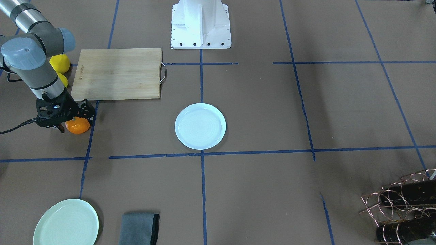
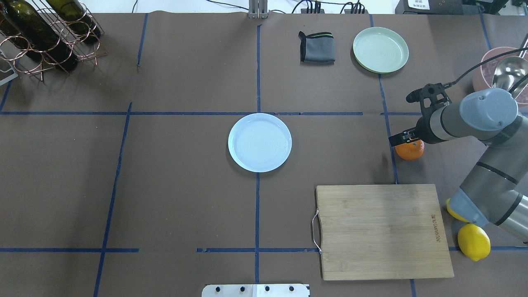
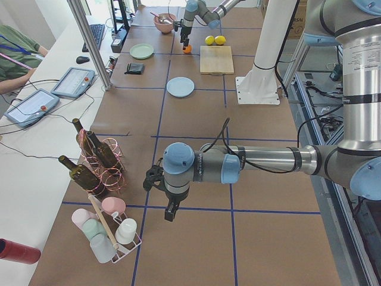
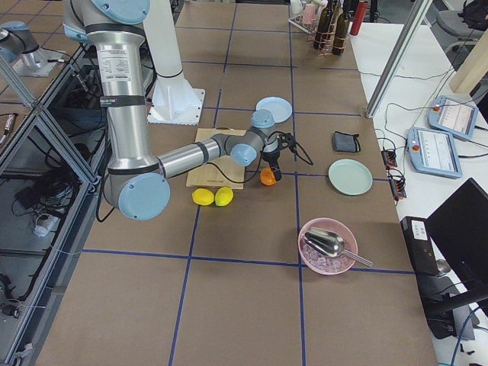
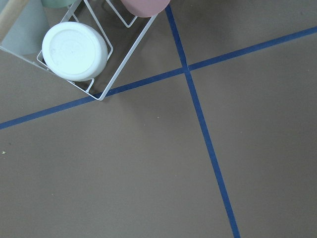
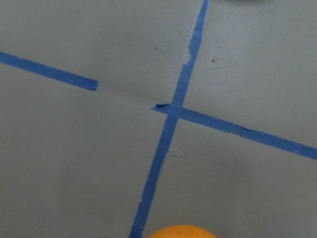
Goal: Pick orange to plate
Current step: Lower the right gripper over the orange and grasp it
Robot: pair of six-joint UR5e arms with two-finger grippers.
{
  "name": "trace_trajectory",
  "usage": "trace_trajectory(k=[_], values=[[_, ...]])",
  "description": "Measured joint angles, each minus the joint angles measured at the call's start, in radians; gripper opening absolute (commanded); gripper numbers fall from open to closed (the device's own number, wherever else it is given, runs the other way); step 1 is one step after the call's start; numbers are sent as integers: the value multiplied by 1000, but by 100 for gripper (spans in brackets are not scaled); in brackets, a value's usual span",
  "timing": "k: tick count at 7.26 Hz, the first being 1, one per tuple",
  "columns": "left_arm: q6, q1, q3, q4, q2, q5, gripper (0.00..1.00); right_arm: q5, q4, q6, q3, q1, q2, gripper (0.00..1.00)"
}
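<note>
Fingers of the right hand (image 1: pixel 73 119) stand spread, one on each side of the orange (image 1: pixel 79 126), with the hand pointing straight down over it. Whether either finger touches the peel: cannot tell. The orange rests on the worktop (image 1: pixel 259 109), just beside a blue tape line (image 1: pixel 89 143). It is near the corner of the wooden cutting board (image 1: pixel 119 73), on the side away from the robot's base. Right wrist view: only the top of the fruit shows at the bottom edge, with a tape crossing beyond it.

Plate (image 1: pixel 200 126), white with a bluish tint, lies at the worktop's middle over a tape line. It is well apart from the orange and to the robot's left of it. Two lemons (image 1: pixel 60 63) lie side by side off the board's short edge, partly hidden by the right arm in the front view. Farther out, on the operators' side, a mint-green plate (image 1: pixel 66 223) lies with a folded grey cloth (image 1: pixel 139 228) beside it. A pink bowl (image 4: pixel 313 261) holding a metal scoop sits toward the right end of the worktop.

Left hand (image 3: pixel 171 210) hangs over the worktop toward its left end, well apart from all of the above. It is near a wire rack of bottles (image 3: pixel 101 161) and a cup rack (image 3: pixel 113 229). It is seen only from the side; spread or pressed together: cannot tell.
</note>
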Motion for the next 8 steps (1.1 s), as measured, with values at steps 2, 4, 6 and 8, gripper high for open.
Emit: trace_trajectory(k=[2, 4, 6, 8], values=[[0, 0, 0, -1, 0, 0, 100, -1, -4, -1, -8, -5, -5, 100], [0, 0, 0, -2, 0, 0, 100, -8, -5, -1, -21, -14, -5, 100], [1, 0, 0, -2, -2, 0, 100, -12, -7, -3, -27, -20, -6, 42], [1, 0, 0, -2, -3, 0, 100, -8, -7, -5, -24, -23, -4, 11]])
